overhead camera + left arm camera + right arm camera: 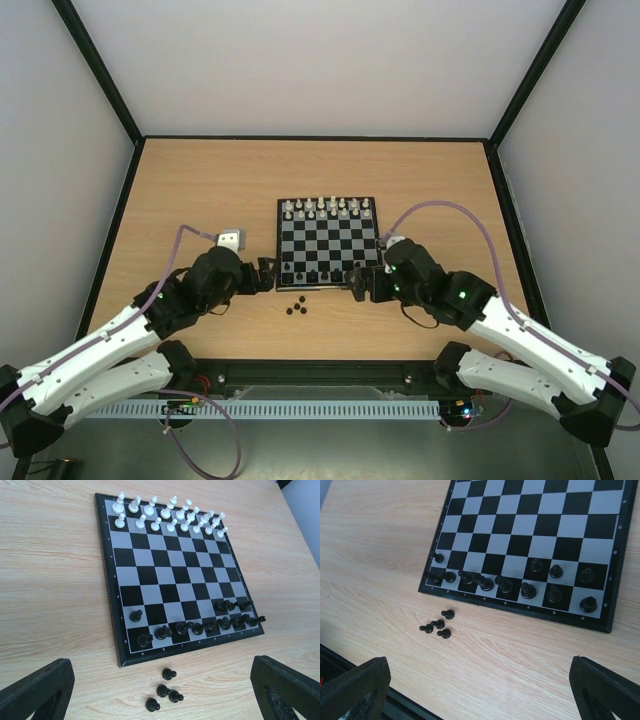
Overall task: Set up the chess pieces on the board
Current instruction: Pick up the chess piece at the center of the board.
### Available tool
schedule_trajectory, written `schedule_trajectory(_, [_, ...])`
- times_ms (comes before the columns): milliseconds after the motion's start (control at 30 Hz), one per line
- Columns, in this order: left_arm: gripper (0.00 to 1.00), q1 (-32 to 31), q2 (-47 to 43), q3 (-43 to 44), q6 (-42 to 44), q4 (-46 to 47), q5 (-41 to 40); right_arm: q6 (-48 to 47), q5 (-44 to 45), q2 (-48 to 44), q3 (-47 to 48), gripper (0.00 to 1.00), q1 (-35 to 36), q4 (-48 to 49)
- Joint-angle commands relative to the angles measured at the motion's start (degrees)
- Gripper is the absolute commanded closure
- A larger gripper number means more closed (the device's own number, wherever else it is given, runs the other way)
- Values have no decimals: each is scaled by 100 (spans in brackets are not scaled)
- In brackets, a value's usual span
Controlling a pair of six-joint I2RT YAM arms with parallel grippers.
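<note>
The board (330, 240) lies mid-table, and also shows in the left wrist view (165, 570) and right wrist view (535, 525). Several black chess pieces (320, 273) fill its near row (200, 627) (485, 584). One black pawn (135, 615) stands alone in the second row at the left, and three (555, 571) stand at the right. Several loose black pawns (297, 306) lie on the table just in front of the board (165, 692) (438, 625). My left gripper (268, 275) (161, 662) is open and empty by the board's near-left corner. My right gripper (358, 285) (479, 661) is open and empty by the near-right corner.
White pieces (328, 208) (170, 515) fill the board's two far rows. Black frame rails edge the wooden table (200, 190) on all sides. The near rail (395, 707) runs well in front of the loose pawns.
</note>
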Motion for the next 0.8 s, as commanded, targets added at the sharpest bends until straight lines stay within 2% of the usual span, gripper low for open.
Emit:
schedule_trajectory(0, [0, -24, -318, -35, -578, -227, -130, 64, 275, -442, -361, 1, 13, 28])
schedule_trajectory(200, [1, -23, -337, -234, -531, 171, 47, -5, 197, -400, -647, 1, 13, 530])
schedule_trajectory(533, [1, -77, 1098, -516, -250, 369, 375, -336, 968, 399, -448, 2, 9, 818])
schedule_trajectory(767, [1, -310, 706, -851, -481, 97, 445, -273, 859, 933, -428, 1, 13, 1030])
